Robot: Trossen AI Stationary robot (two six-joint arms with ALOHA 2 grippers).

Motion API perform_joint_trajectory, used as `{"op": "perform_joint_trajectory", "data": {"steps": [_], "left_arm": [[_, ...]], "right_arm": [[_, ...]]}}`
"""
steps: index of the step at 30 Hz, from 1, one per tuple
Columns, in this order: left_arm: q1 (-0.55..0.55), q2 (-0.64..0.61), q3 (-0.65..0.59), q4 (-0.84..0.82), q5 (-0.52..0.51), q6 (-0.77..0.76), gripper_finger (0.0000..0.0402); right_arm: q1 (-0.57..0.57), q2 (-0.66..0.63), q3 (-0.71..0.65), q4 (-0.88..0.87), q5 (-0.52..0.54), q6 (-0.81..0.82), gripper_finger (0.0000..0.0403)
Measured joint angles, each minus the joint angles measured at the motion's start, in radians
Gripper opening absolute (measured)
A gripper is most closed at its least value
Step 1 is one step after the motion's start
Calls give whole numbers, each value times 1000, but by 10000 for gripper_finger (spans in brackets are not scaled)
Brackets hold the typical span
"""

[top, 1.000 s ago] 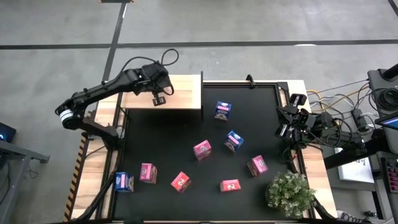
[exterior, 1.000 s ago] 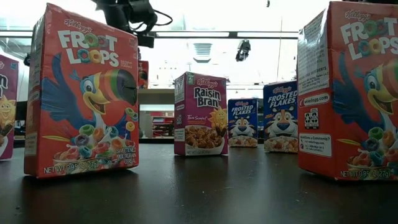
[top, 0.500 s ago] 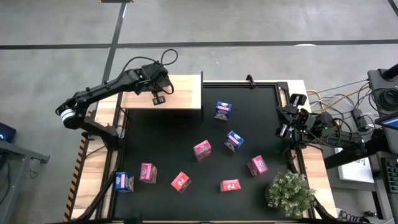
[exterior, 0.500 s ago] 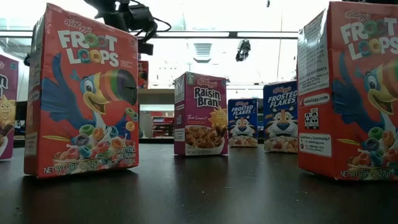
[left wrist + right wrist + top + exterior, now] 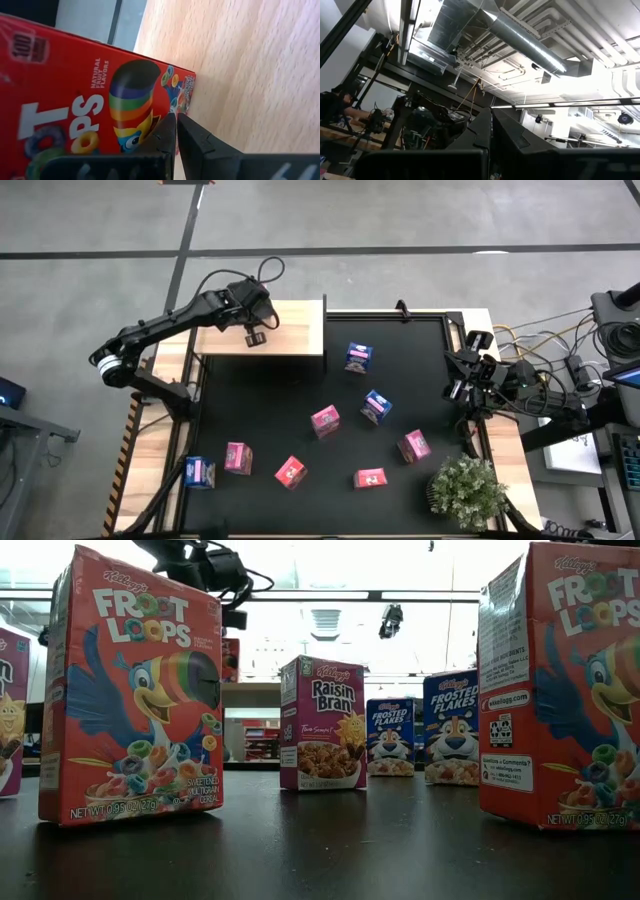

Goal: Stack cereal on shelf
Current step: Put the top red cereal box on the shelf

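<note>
Above the shelf at the table's far left corner, the left gripper hovers closed, empty; the right gripper waits closed at the right edge.

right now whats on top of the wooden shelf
The left claw, shut, hovers over the shelf. The left wrist view shows a red Froot Loops box beside the claw on the pale wood. From above, the arm covers that box.

Small green potted plant at the near right corner of the black tabletop. Tangled cables beyond the right edge. Silver ceiling ducting overhead. Grey floor around.
</note>
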Motion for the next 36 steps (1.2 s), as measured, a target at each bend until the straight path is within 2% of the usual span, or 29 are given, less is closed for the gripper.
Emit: {"op": "perform_joint_trajectory", "data": {"steps": [14,21,36], "left_arm": [[28,0,0,-1,1,42,0],[29,0,0,21,52,23,0],[29,0,0,69,54,7,0]], "right_arm": [[0,0,0,0,0,0,9],[0,0,0,0,0,-2,9],[0,0,0,0,0,-3,9]]}}
